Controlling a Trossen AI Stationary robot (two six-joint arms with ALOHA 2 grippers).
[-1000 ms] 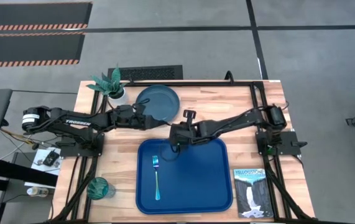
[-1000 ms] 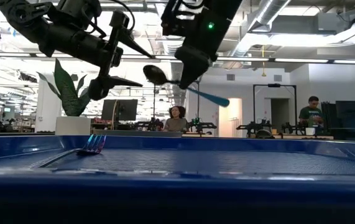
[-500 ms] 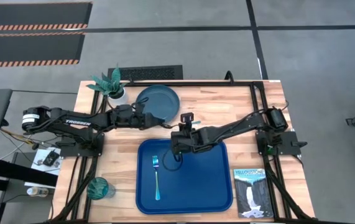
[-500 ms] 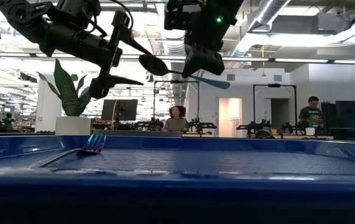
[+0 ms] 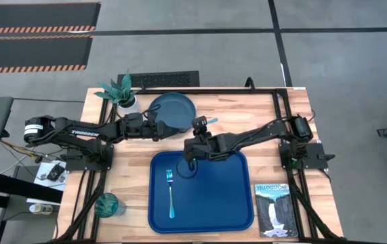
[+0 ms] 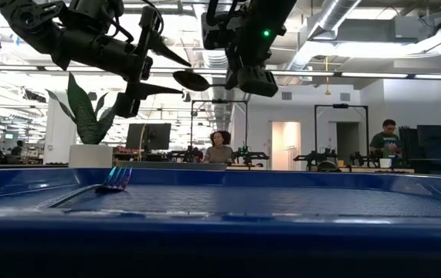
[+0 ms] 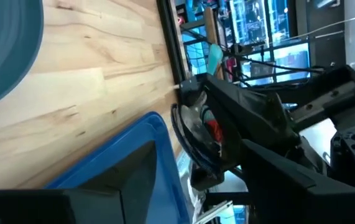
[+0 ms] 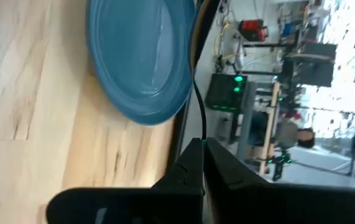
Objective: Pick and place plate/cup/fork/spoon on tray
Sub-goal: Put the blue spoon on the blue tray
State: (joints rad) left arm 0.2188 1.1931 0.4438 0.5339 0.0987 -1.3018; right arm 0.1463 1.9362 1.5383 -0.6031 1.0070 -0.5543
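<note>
One spoon [image 6: 191, 79], light, stiff, slippery; my right claw [image 5: 194, 141] clamped on its slim handle over the bare wood behind the tray; left claw [image 5: 158, 129] apart beside the plate [image 5: 173, 108].

Place: I read this as a robotics lab, an open industrial hall.
Floor: I see grey concrete with hazard-striped mats [image 5: 34, 30].
Work spot: I run a wooden surface [image 5: 261, 118] in a black frame.
Background: I see people [image 6: 218, 147] at benches, monitors [image 6: 147, 136], other rigs, ceiling ducts.
</note>
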